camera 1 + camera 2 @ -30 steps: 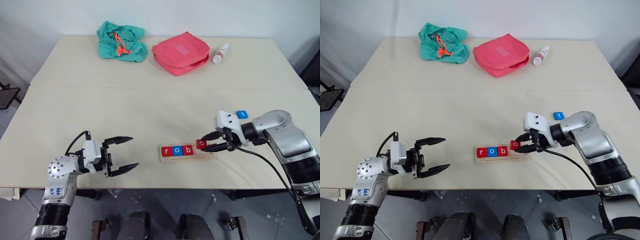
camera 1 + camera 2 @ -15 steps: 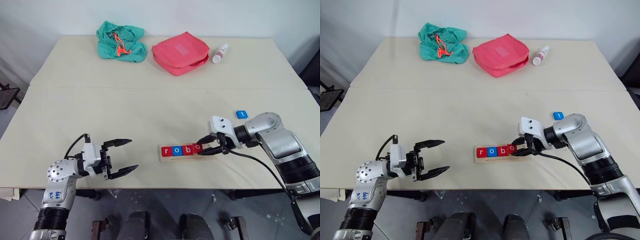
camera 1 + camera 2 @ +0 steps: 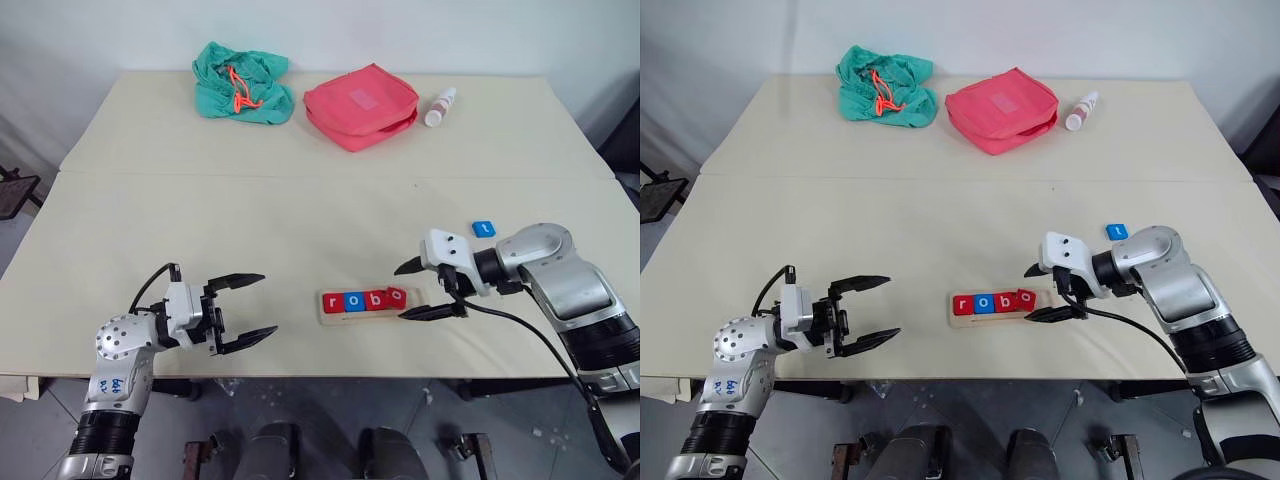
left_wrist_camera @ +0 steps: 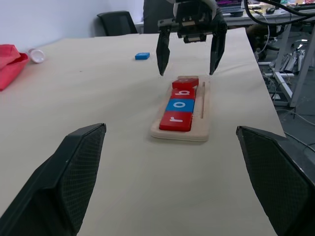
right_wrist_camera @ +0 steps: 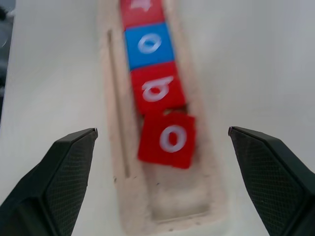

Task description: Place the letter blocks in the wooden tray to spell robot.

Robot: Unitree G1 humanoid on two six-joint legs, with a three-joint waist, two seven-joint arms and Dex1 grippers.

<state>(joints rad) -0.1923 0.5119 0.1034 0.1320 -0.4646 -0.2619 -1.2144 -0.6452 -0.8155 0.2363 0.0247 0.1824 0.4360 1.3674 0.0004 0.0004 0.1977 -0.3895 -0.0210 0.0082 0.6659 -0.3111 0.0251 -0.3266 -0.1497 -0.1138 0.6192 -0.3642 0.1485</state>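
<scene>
The right gripper is shown with its fingers spread wide, one on either side of the right end of the wooden tray; a second ago the same fingers were closed on the second red "o" block, which was then carried just above that end. The block has since been released and now lies in the tray as the fourth tile, after the red "r", the blue "o" and the red "b". In the right wrist view it is seen slightly askew, one corner pressed against the "b". The blue "t" block remains on the table, well apart from the tray and beyond the right arm. The left gripper is held open, empty, to the tray's left. Four letters are judged placed; fetching the "t" is taken as the remaining step, and the crooked "o" may need squaring.
</scene>
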